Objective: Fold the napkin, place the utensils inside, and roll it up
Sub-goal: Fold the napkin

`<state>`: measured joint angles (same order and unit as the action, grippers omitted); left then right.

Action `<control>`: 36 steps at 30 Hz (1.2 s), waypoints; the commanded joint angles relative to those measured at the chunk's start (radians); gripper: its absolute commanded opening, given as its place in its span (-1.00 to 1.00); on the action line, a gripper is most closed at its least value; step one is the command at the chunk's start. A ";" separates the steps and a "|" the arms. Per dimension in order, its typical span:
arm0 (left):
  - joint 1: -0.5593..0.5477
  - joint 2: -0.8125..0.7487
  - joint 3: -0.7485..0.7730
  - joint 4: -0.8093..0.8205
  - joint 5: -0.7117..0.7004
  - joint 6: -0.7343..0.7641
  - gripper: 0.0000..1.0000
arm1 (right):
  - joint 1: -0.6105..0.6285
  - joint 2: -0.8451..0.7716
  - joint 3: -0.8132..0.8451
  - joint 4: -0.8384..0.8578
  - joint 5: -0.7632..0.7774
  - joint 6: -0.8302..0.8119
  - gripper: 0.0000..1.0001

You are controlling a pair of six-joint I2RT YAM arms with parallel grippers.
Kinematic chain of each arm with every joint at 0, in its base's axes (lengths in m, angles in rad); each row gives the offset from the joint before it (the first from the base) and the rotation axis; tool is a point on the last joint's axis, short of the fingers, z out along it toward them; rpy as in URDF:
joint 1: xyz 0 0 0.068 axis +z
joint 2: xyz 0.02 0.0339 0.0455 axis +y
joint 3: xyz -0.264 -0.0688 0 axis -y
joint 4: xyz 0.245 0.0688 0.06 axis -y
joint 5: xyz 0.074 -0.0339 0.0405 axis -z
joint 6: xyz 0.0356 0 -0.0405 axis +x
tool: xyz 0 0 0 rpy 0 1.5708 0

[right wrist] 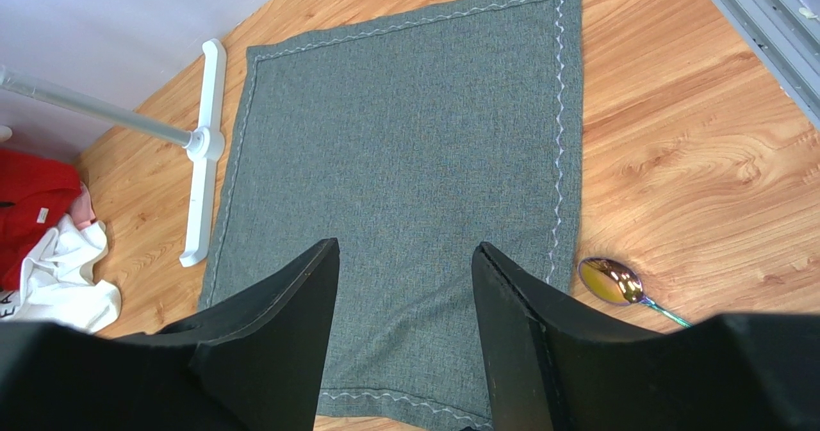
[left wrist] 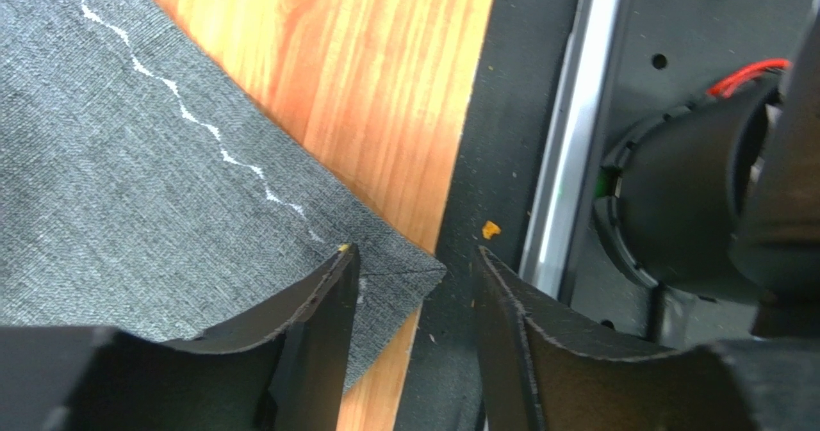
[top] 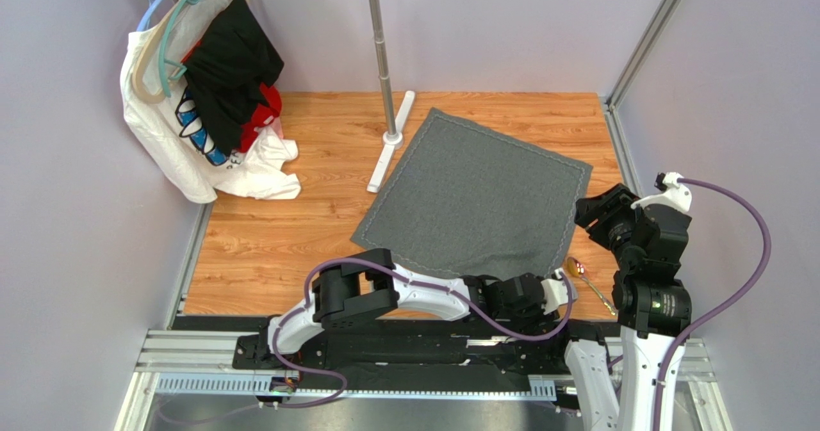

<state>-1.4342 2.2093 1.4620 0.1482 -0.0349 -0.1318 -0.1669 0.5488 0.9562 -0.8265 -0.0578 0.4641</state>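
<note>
**A:** The left end effector (left wrist: 414, 258) is closest in its wrist view. Its fingers are spread and pinch nothing. They straddle the near right corner of the napkin (top: 476, 196), one finger over the cloth and the other past its edge.

**B:** And the napkin itself?

**A:** It lies flat and unfolded on the counter (top: 289, 229), a little askew. The clothes on hangers (top: 212, 95) are well apart to its left, and the stand (top: 390, 157) has its white foot just beside the left edge. The spoon (right wrist: 611, 280) is just off the near right corner.

**B:** The right end effector (right wrist: 405, 248)?

**A:** It is raised by the napkin's right edge, fingers spread and empty.

**B:** So the fold isn't begun.

**A:** I'd judge not; the step in hand is taking hold of that corner. Next, the left fingers need to settle lower and close on cloth rather than slip off the tip. Then they carry the corner across toward the far side. The spoon is the only utensil I can find.
</note>
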 commanded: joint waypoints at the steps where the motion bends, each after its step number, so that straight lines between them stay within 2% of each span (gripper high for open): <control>1: -0.009 0.018 0.026 -0.032 -0.060 -0.023 0.04 | -0.003 -0.016 0.042 0.006 0.001 0.005 0.15; 11: -0.017 0.036 0.035 -0.082 -0.145 -0.071 -0.21 | -0.003 -0.023 0.044 0.006 0.001 0.008 0.15; 14: -0.017 0.067 0.083 -0.142 -0.149 -0.083 -0.41 | -0.003 -0.021 0.049 0.006 0.000 0.008 0.16; 17: -0.017 0.075 0.095 -0.177 -0.137 -0.080 -0.92 | -0.003 -0.023 0.052 0.004 0.001 0.010 0.16; 18: -0.017 0.070 0.086 -0.158 -0.129 -0.072 -1.00 | -0.003 -0.024 0.050 0.004 0.001 0.011 0.16; 25: -0.017 -0.089 -0.037 -0.105 -0.068 -0.097 -1.00 | -0.003 -0.018 0.047 0.003 0.018 0.007 0.16; 36: -0.032 -0.157 -0.002 -0.186 0.078 -0.124 -1.00 | -0.002 -0.023 0.049 0.004 0.013 0.010 0.16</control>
<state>-1.4479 2.1090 1.4277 0.0071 -0.0307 -0.2283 -0.1669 0.5365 0.9695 -0.8268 -0.0528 0.4667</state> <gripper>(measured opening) 0.015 0.581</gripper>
